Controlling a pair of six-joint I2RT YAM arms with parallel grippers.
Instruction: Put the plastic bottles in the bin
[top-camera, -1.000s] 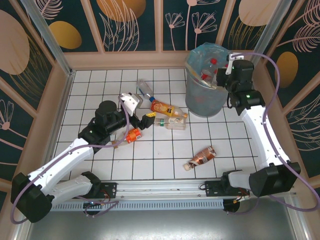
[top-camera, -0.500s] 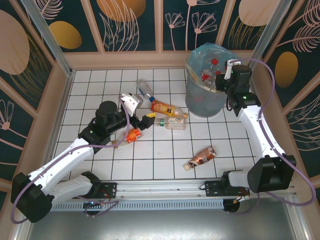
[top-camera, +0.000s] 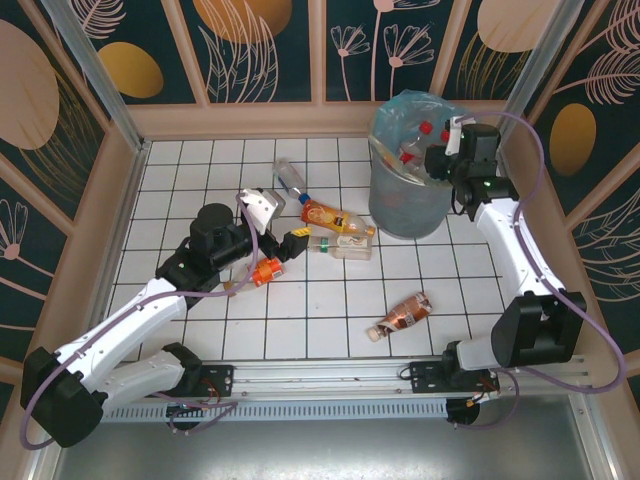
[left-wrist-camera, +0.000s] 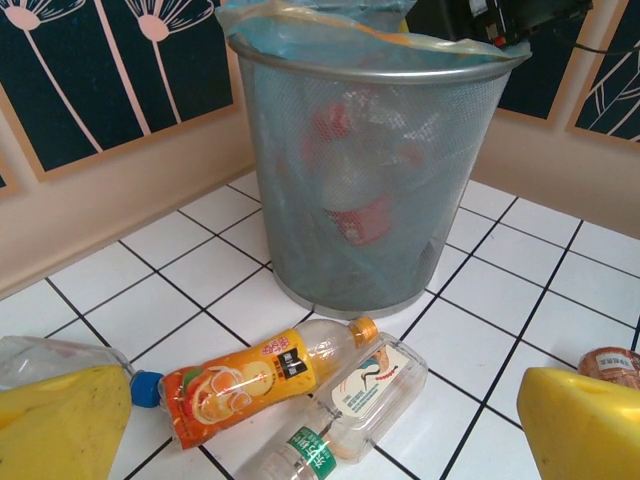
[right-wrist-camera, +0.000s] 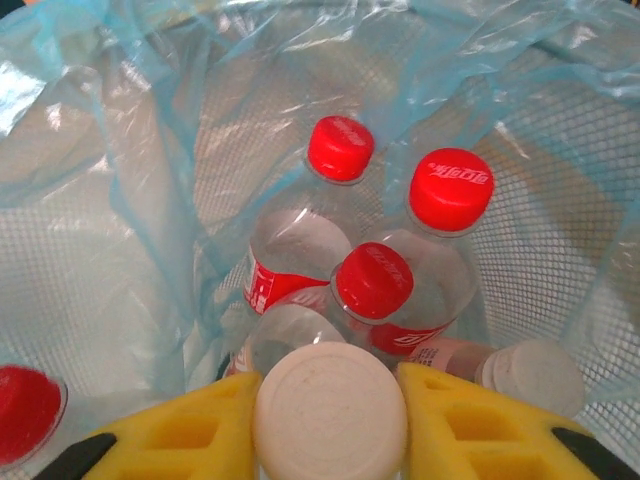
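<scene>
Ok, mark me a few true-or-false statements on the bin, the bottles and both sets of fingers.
1. The right fingers are above the bin. True.
2. The left fingers are shut on the orange-label bottle. False: they stand wide open, the bottle lying on the tiles.
3. A white-capped bottle sits between the right fingers. True.
4. The bin is empty. False: red-capped bottles lie inside.
5. A brown-label bottle lies on the tiles. True.

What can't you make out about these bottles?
- Right wrist view: the white-capped bottle between the right end effector's fingers; its cap hides the body, and clamped or merely flanked is unclear.
- Left wrist view: the left end effector's finger covers most of the blue-capped bottle; the right edge cuts off a brownish object.
- Top view: the right arm covers part of the bin's opening.
</scene>
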